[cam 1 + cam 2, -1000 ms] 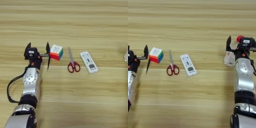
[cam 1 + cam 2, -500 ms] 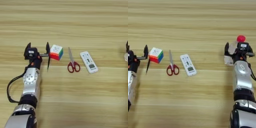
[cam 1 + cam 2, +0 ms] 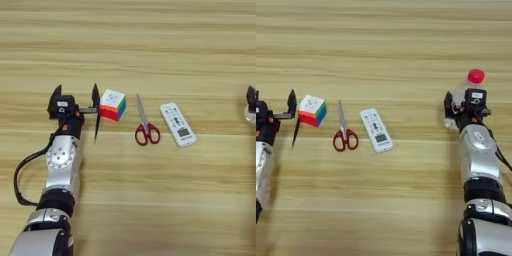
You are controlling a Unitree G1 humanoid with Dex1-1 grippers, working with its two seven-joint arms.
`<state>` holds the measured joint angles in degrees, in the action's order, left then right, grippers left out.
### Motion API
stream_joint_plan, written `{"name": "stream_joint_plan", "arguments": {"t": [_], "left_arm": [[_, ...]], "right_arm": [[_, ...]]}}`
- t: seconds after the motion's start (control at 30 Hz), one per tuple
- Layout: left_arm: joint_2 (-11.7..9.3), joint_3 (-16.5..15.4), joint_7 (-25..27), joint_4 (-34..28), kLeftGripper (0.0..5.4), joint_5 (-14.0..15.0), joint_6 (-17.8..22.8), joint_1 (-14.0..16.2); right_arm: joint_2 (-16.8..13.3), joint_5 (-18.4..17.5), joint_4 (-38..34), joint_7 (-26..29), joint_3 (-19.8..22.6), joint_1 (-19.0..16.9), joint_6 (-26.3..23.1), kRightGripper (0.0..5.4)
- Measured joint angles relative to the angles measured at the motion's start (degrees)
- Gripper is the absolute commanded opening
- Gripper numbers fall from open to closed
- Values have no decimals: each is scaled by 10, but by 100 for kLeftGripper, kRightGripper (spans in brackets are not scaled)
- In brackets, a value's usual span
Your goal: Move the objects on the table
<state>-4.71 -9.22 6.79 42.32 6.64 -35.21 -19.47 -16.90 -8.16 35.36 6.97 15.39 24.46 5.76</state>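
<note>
My left gripper (image 3: 76,96) hangs above the table (image 3: 150,200) at the left, open, its fingers spread wide. A thin black pen (image 3: 96,131) lies along its right finger, just left of the multicoloured puzzle cube (image 3: 112,105). Red-handled scissors (image 3: 145,128) and a white remote control (image 3: 177,124) lie to the right of the cube. At the far right, my right gripper (image 3: 465,101) is closing on the clear plastic bottle (image 3: 460,90). The bottle is tilted, with its red cap (image 3: 475,76) pointing up and away from me.
Broad bare wood stretches behind the row of items and in front of it. Between the remote and the right arm (image 3: 478,155) is an open gap. A black cable (image 3: 20,175) loops out beside my left forearm.
The right gripper has swung the bottle from lying with its cap out to the right toward upright, and the cap has hardly shifted. The left gripper and the other items have not moved.
</note>
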Motion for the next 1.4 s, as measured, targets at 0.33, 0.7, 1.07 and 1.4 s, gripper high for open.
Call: {"name": "stream_joint_plan", "arguments": {"t": [0.33, 0.7, 1.07, 1.4], "left_arm": [[0, 0, -1, 0, 540, 0, 0, 0], [0, 0, -2, 1, 540, 0, -1, 0], [0, 1, -4, 1, 540, -1, -1, 0], [0, 1, -5, 1, 540, -1, -1, 0]], "right_arm": [[30, -1, -32, 25, -33, -9, -2, 323], [59, 1, -72, 36, -72, -32, -3, 323], [74, -3, -109, 49, -88, -47, -27, 323], [78, -3, -123, 50, -95, -54, -32, 323]]}}
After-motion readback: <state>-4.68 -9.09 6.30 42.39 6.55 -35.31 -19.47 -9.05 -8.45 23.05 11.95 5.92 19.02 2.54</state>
